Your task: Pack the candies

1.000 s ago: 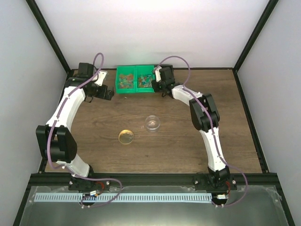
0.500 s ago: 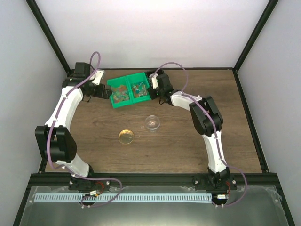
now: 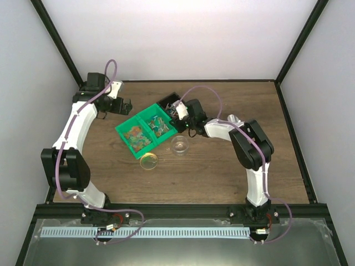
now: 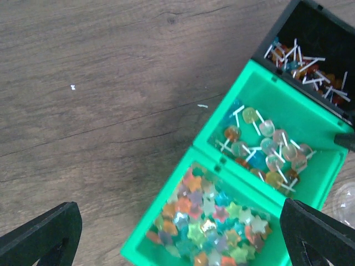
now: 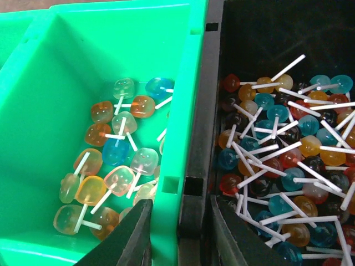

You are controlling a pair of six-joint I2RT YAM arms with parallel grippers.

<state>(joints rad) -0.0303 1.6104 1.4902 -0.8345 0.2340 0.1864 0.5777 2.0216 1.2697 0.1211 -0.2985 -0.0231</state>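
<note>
Low in the right wrist view, the right gripper pinches the green bin's wall together with the black bin's. Candies lie heaped on both sides of its fingers. At upper left overhead, the left gripper hangs spread wide, with candies just lower right of it.

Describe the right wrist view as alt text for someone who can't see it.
The right pincer grips the adjoining walls of a green bin and a black bin, one finger inside each. Both bins hold lollipops, pale in the green, darker and more crowded in the black.
</note>
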